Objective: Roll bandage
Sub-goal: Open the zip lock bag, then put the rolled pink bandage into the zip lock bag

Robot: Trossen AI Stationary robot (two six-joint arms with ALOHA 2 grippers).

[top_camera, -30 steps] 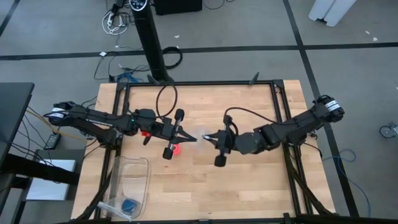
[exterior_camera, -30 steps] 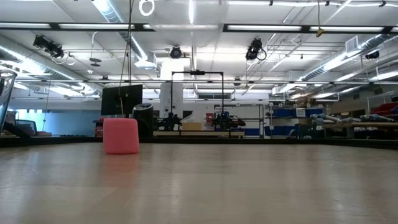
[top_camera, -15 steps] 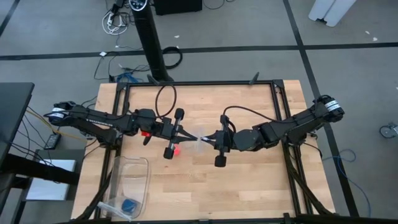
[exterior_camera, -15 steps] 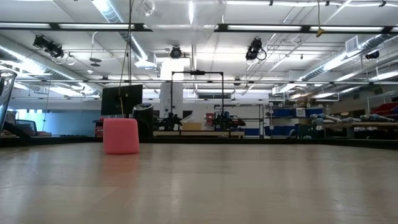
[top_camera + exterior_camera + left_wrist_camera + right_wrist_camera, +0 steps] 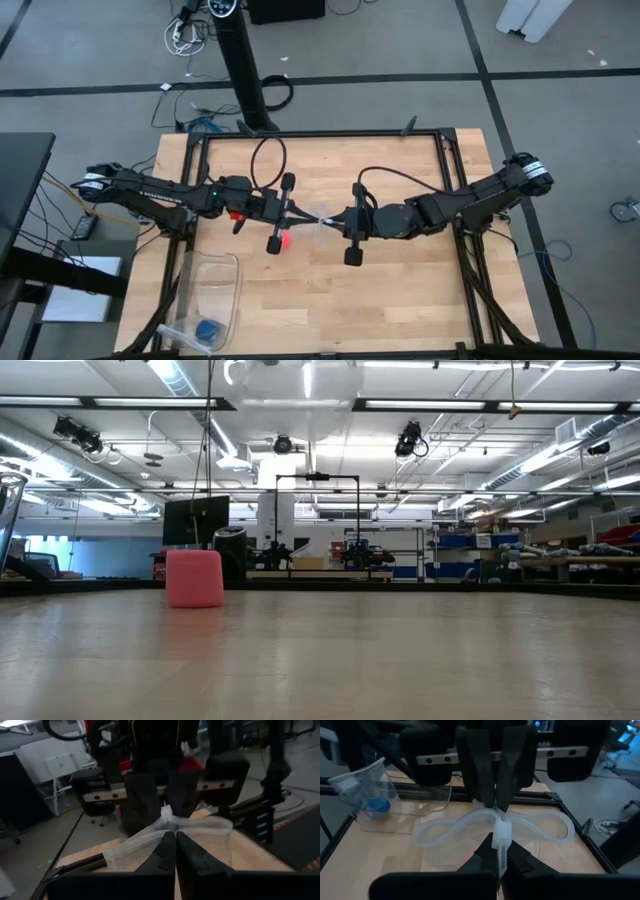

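While the rolled bandage (image 5: 284, 240) stands on the table (image 5: 400, 300) well below them, the left gripper (image 5: 301, 216) and right gripper (image 5: 331, 221) meet tip to tip above mid-table, both clamped on a clear plastic bag (image 5: 492, 827).

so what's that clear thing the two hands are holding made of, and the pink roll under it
The clear bag looks like thin glossy plastic film: see-through, it buckles in soft loops, with a ribbed zip strip along its mouth. Left hand and right hand pinch it shut-fingered from opposite sides. The pink roll looks matte and soft, probably fabric; no weave shows.
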